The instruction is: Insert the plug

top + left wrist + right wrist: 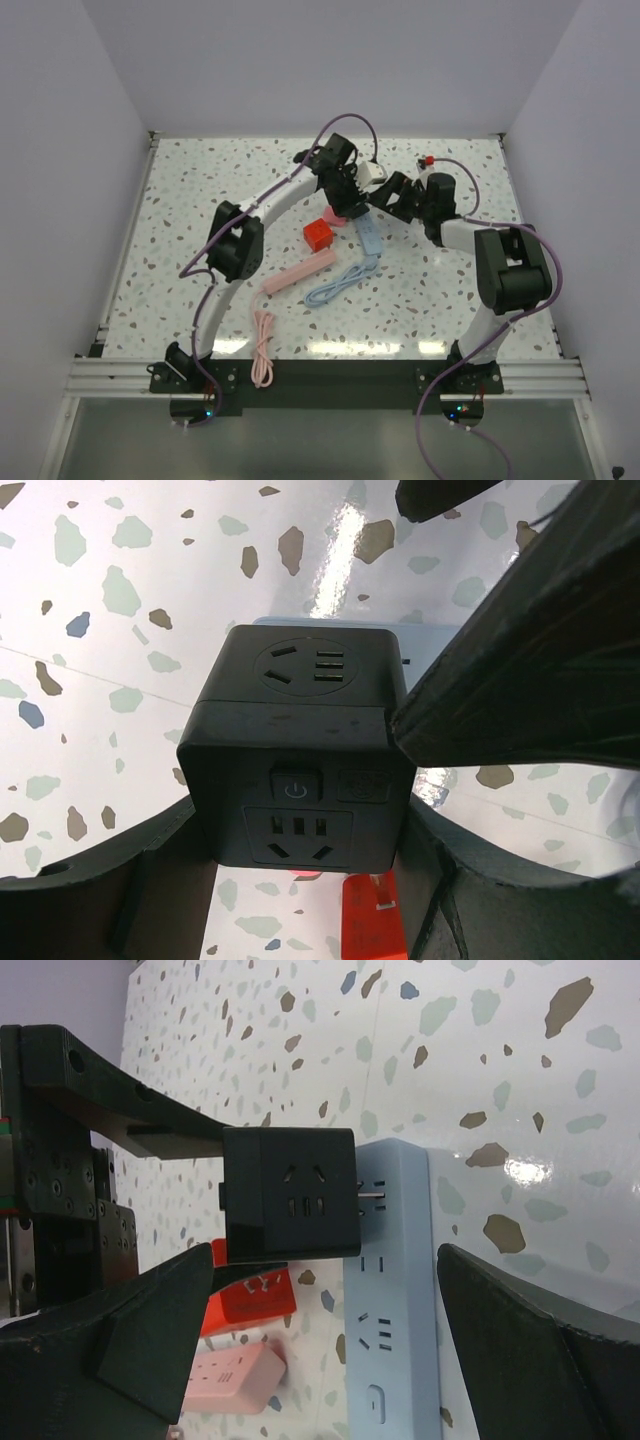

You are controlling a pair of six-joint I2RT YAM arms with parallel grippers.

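Note:
My left gripper [305,865] is shut on a black cube plug adapter [300,750], one finger on each side of it. In the right wrist view the cube [290,1195] is just over the socket face of a light blue power strip [395,1310]. Its metal prongs [370,1195] show in a small gap, with their tips at the strip's top socket. My right gripper [335,1335] is open, with its jaws wide apart on either side of the blue strip. In the top view both grippers meet at the strip's far end [368,237].
A red cube adapter [318,234] lies just left of the blue strip, with a pink power strip [300,272] nearer me. The blue cable [335,285] and a pink cable [263,345] trail toward the front edge. The white object [372,172] behind the grippers is my left wrist camera.

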